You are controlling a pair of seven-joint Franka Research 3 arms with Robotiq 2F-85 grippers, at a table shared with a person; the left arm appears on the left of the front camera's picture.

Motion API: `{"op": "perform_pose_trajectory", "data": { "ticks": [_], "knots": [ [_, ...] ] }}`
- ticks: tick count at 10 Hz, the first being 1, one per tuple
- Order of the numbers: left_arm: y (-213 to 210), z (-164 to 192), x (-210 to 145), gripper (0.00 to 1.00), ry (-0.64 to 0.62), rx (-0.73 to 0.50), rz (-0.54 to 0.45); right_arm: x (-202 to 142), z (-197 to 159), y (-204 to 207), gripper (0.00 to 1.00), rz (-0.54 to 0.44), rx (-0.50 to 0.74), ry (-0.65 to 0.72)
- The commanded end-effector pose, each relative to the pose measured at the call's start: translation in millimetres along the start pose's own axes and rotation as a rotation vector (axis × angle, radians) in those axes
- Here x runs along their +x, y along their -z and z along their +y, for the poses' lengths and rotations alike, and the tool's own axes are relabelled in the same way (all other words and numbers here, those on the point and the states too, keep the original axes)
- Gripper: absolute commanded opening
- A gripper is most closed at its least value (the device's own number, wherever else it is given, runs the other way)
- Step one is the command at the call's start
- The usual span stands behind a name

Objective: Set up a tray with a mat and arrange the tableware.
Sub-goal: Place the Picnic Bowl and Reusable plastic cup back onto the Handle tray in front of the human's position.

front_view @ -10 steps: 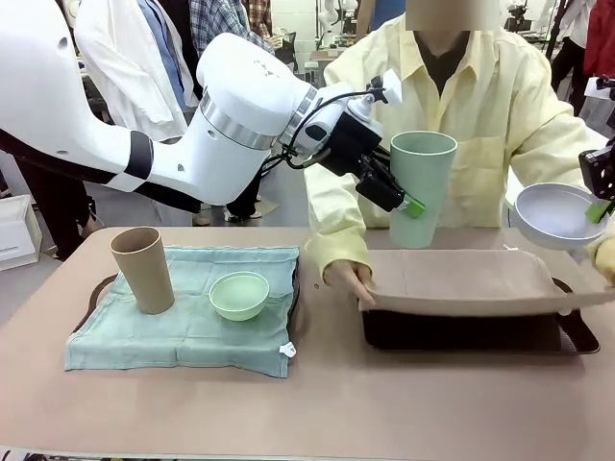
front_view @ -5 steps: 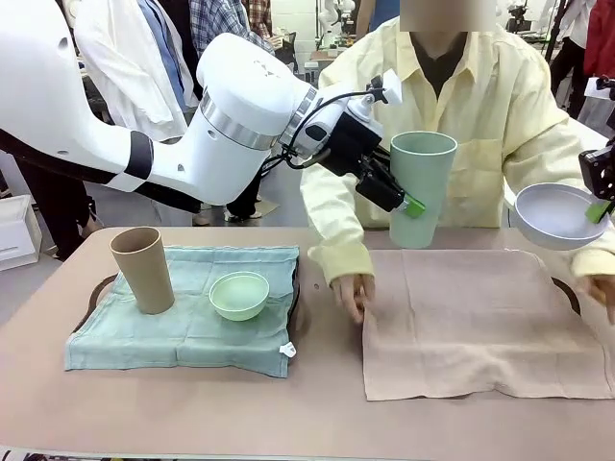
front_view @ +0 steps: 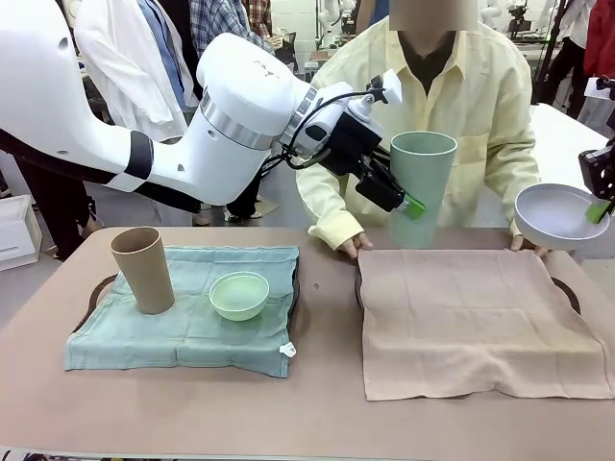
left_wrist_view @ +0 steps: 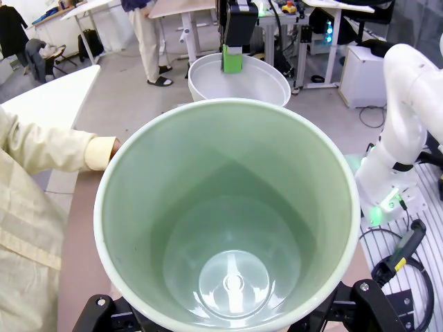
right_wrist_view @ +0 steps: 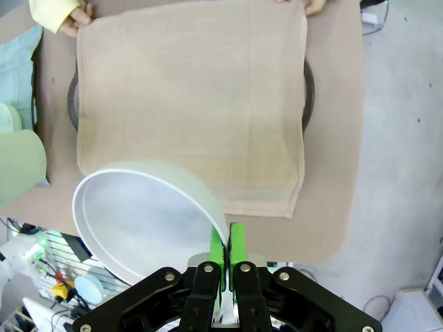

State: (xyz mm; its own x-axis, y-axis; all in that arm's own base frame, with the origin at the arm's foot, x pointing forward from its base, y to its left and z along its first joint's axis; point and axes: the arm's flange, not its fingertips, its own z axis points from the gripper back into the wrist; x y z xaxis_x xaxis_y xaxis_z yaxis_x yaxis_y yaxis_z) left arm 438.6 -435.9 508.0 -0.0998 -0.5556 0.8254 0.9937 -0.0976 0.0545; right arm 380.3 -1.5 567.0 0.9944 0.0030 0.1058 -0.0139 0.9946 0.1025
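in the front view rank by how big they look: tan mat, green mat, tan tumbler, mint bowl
1. tan mat
2. green mat, nearly the same spread as the tan one, so this order is unsure
3. tan tumbler
4. mint bowl

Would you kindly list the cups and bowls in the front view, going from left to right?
Tan cup → mint bowl → pale green cup held up by the left pincer → whitish bowl held by the right pincer.
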Motion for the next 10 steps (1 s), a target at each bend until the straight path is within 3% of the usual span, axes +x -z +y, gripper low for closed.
{"op": "perform_pose_trajectory", "data": {
  "ticks": [1, 10],
  "knots": [
    [-1.0, 0.5, 2.1, 0.0, 0.006, -0.002, -0.006, 0.8, -1.0, 1.9, 0.0, 0.001, 0.0, 0.004],
    [-1.0, 0.5, 2.1, 0.0, 0.006, -0.002, -0.006, 0.8, -1.0, 1.9, 0.0, 0.001, 0.0, 0.004]
  ]
}}
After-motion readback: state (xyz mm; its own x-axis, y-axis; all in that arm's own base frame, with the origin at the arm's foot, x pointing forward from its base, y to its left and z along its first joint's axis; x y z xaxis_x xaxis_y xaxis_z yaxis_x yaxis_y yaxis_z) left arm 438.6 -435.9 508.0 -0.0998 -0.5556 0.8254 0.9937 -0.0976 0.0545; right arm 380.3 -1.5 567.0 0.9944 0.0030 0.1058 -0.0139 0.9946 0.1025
